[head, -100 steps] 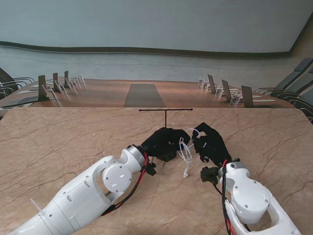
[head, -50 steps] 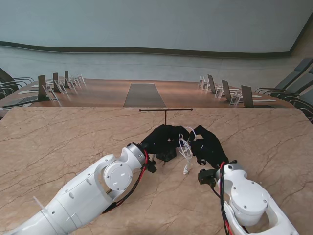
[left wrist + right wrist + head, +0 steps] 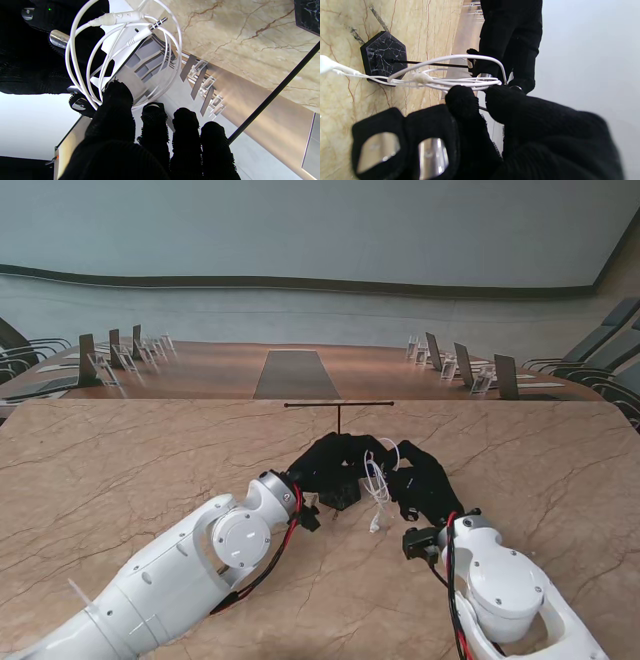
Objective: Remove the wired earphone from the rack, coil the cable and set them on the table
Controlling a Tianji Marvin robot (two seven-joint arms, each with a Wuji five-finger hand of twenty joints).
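1. Marble surface [image 3: 120, 470] is the largest thing before me; it stretches wide to my left and right, and its far edge runs straight across behind the rack.
2. Open room lies on both sides of my arms and nearer to me, between my two forearms.
3. My left hand [image 3: 335, 465] and right hand [image 3: 425, 478] meet close together at the middle of the surface, just nearer to me than the rack [image 3: 338, 406].
4. That rack is a thin black T: an upright post with a crossbar on top. The right wrist view shows its dark hexagonal base [image 3: 383, 57] sitting flat on the marble.
5. The wired earphone [image 3: 378, 478] is off the rack and hangs between my two hands in white loops. One loose end [image 3: 375, 525] dangles toward the surface, nearer to me.
6. In the left wrist view the coil [image 3: 120, 57] makes several rounds, with the metal plug [image 3: 158, 24] and the inline control [image 3: 120, 17] lying across it.
7. My left fingers [image 3: 117, 100] are partly open at the coil, one fingertip pressing on the strands.
8. My right fingers [image 3: 462, 97] pinch the gathered loops between thumb and forefinger; the other two are curled in.
9. Compared with a second ago, my hands have drawn closer together, and the right hand has moved left toward the cable.
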